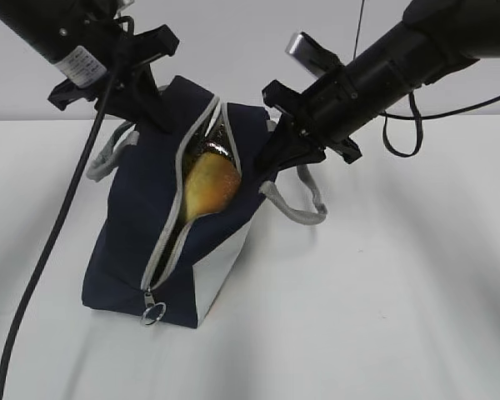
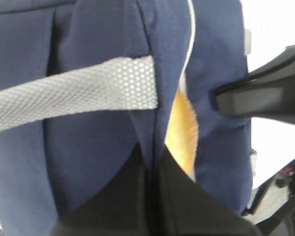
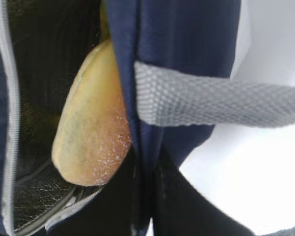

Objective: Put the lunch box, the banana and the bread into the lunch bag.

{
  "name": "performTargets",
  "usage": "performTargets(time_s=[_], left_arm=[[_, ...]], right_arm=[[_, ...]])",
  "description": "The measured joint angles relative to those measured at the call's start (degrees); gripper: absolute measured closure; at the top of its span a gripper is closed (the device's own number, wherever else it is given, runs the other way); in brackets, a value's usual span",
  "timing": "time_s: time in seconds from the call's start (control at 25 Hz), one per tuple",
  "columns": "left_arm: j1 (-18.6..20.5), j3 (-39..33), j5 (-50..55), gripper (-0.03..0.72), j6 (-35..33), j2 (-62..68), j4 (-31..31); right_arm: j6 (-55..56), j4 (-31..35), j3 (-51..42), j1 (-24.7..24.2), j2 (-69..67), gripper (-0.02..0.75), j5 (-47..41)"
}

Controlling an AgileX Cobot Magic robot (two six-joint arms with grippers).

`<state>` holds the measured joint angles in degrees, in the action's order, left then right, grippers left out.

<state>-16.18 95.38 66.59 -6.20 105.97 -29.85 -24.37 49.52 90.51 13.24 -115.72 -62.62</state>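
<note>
now both grippers pinch lunch bag (image 1: 133, 225).

Two black robot arms are showing, one entering from each upper corner of the exterior view.

The left arm (image 1: 62, 37) is showing as a black tube wearing a white label with small dark print too fine to read, and a thick black cable (image 1: 54, 229) is hanging from it. The right arm (image 1: 417, 46) is appearing as a thicker matte black cylinder, with a thin black wire (image 1: 400, 137) looping beneath and a small silvery-grey block (image 1: 308, 50) sitting on top. The left gripper (image 1: 154, 117) and right gripper (image 1: 271, 162) are showing angular black plastic brackets and matte black fingers (image 2: 250, 98).
</note>
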Motion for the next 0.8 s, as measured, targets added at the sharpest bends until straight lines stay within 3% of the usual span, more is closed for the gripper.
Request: performTargets(time_s=[0.32,0.52,0.8], left_arm=[[-6.51,0.0,-4.86,0.69,0.0,0.05,-2.51],[-10.79,0.0,-9.18,0.69,0.37,0.11,-2.97],[-12.71,0.0,-14.65,0.69,0.95,0.11,-3.65]], right_arm=[[1.23,-7.19,0.93,-2.53,7.1,0.741,-4.15],[4.49,-14.53,7.3,-3.05,7.49,0.742,-7.91],[8.67,-24.72,14.94,-3.05,7.49,0.743,-9.23]])
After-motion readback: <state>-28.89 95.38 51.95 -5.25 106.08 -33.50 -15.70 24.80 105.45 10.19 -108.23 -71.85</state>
